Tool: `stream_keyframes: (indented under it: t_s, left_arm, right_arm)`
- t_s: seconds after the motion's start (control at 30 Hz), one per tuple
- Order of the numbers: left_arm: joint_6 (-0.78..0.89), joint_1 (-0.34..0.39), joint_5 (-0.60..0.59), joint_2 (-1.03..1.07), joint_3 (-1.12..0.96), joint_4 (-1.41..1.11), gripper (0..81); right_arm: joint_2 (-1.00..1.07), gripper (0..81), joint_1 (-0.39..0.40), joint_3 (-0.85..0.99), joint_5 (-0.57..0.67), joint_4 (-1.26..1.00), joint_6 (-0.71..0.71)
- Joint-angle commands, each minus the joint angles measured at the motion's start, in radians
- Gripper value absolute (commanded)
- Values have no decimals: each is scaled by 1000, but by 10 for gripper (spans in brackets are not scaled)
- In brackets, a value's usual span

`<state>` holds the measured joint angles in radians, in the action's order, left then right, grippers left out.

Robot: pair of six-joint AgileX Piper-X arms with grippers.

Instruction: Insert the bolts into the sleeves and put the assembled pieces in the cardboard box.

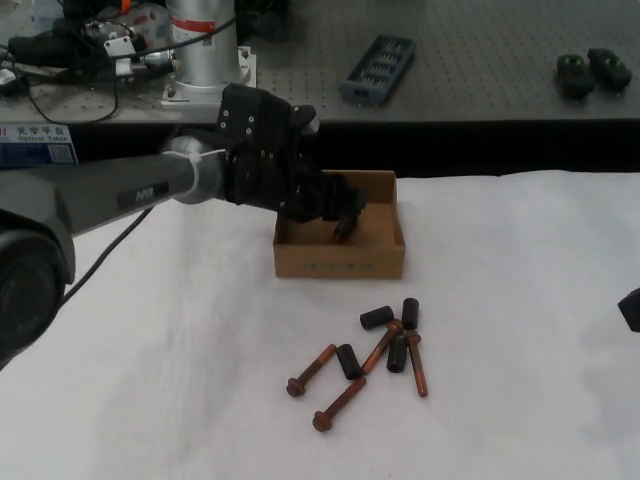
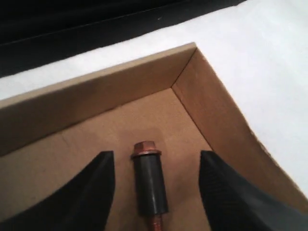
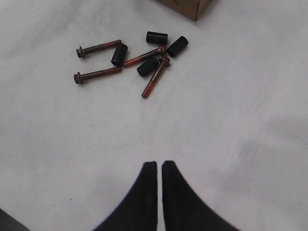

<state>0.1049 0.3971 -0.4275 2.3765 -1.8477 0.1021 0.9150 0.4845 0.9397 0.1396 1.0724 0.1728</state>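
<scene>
Left gripper [image 2: 156, 156] open inside the cardboard box [image 2: 96, 101], assembled bolt-in-sleeve [image 2: 150, 185] lying loose on the box floor between its fingers [image 2: 96, 192]; a crooked pull-out could clip a wall and drag the light box. Right gripper [image 3: 159, 166] closed, empty, loose bolts [image 3: 98, 47] and sleeves [image 3: 157, 37] ahead of it on the white-covered worktop [image 3: 231, 125]. Beyond the box: dark perforated board [image 1: 480, 60], metal post [image 1: 203, 40], cables [image 1: 60, 95], blue tray [image 1: 377, 66].

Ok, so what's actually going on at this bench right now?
The left gripper sits open inside the cardboard box, with an assembled piece, a bolt in its sleeve, lying on the box floor between its fingers. The right gripper is shut over the white cloth, holding nothing. Four loose bolts and four loose sleeves lie clustered on the cloth near the box.
</scene>
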Motion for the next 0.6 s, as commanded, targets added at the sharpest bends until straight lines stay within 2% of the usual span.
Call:
stream_keyframes:
  t_s: [0.0,0.17,0.27,0.4,0.57]
  left_arm:
    - [-11,-1,13,-16,-13,47,410]
    - [-11,-1,-40,-61,-13,122,335]
    - [-11,-1,-81,-118,-13,211,216]
    - [-45,-7,-78,-207,-13,412,6]
    - [-208,-17,-45,-300,-11,714,7]
  right_arm:
    - [-5,26,-8,3,4,-1,8]
    - [-5,26,-8,3,4,-1,8]
    - [-5,26,-8,3,4,5,8]
    - [-5,26,-8,3,4,57,8]
    - [-7,26,-8,3,-31,155,8]
